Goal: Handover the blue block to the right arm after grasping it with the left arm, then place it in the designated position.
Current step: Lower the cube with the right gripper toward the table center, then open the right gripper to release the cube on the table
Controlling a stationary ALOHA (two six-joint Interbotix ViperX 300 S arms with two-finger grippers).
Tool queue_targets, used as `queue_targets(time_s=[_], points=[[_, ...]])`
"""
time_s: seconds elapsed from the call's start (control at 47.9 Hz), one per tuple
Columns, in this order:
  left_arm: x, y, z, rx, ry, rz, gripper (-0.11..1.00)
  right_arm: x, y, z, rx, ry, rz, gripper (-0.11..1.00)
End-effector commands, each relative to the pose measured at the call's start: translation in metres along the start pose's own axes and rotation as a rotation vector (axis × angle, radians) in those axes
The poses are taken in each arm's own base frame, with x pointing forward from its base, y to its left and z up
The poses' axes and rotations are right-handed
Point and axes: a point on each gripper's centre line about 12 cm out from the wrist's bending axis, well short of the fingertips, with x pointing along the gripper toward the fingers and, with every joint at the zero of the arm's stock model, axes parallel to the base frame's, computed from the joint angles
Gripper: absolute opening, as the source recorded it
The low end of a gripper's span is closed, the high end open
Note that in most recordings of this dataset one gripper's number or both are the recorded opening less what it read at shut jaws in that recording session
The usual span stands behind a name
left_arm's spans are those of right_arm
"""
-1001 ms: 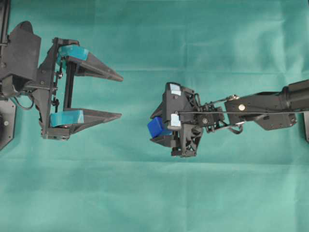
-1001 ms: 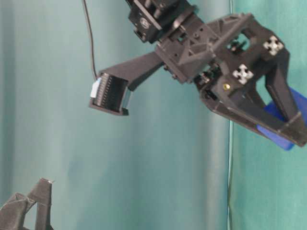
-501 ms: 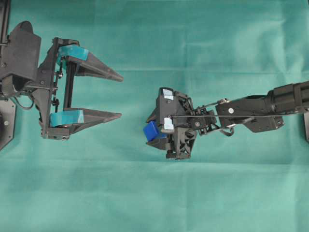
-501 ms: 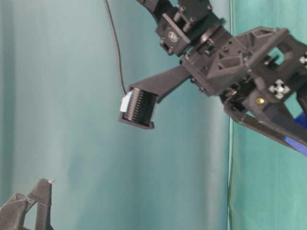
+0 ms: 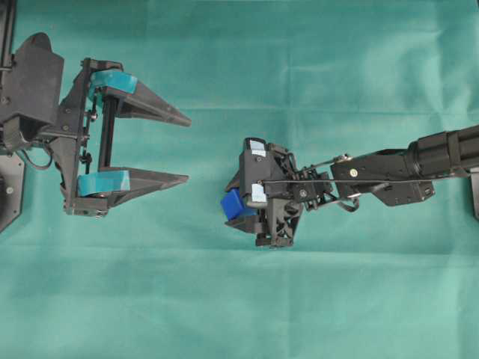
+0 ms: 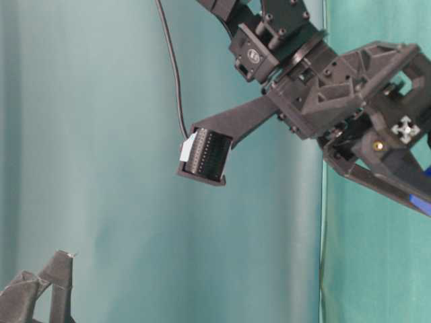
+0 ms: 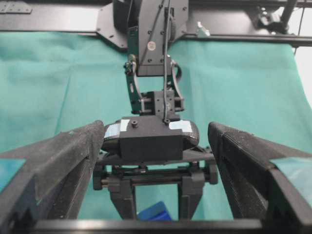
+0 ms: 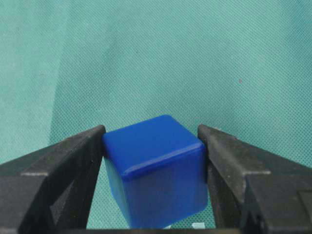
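The plain black right gripper (image 5: 233,206) held the small bright blue cube (image 8: 156,170) clamped between its fingers (image 8: 68,161) above the green-clothed counter's (image 5: 299,60) middle (teal-padded left gripper (image 5: 183,149) spread wide, empty, near the left edge), so lowering should be slow and level.

The blue block (image 8: 156,170) is a small, glossy, bright blue cube with rounded edges. It is clamped between the two plain black fingers (image 8: 58,180) of the right gripper (image 5: 238,211), one on each side face. It sits tilted, one corner turned toward the camera, above the green cloth (image 8: 156,53).
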Motion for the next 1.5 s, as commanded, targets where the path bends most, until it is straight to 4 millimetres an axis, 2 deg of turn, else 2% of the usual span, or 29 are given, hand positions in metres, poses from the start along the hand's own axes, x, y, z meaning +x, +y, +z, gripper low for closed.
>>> queue_targets(time_s=[0.0, 0.73, 0.855, 0.918, 1.21, 1.481], points=[[-0.002, 0.000, 0.011, 0.000, -0.031, 0.001, 1.00, -0.004, 0.004, 0.014, -0.001, -0.041, 0.012, 0.64], [-0.002, 0.000, 0.010, 0.001, -0.029, 0.001, 1.00, -0.003, 0.004, 0.016, 0.010, -0.045, 0.012, 0.65], [-0.002, 0.000, 0.011, 0.001, -0.031, 0.001, 1.00, -0.003, 0.004, 0.016, 0.023, -0.042, 0.007, 0.89], [-0.002, 0.001, 0.010, -0.001, -0.029, 0.002, 1.00, -0.003, 0.004, 0.016, 0.023, -0.040, 0.005, 0.94], [-0.002, 0.000, 0.010, 0.000, -0.029, 0.001, 1.00, -0.006, 0.004, 0.018, 0.021, -0.044, 0.004, 0.91], [-0.002, 0.000, 0.011, 0.001, -0.031, 0.001, 1.00, -0.025, 0.007, 0.034, 0.002, -0.054, -0.016, 0.91]])
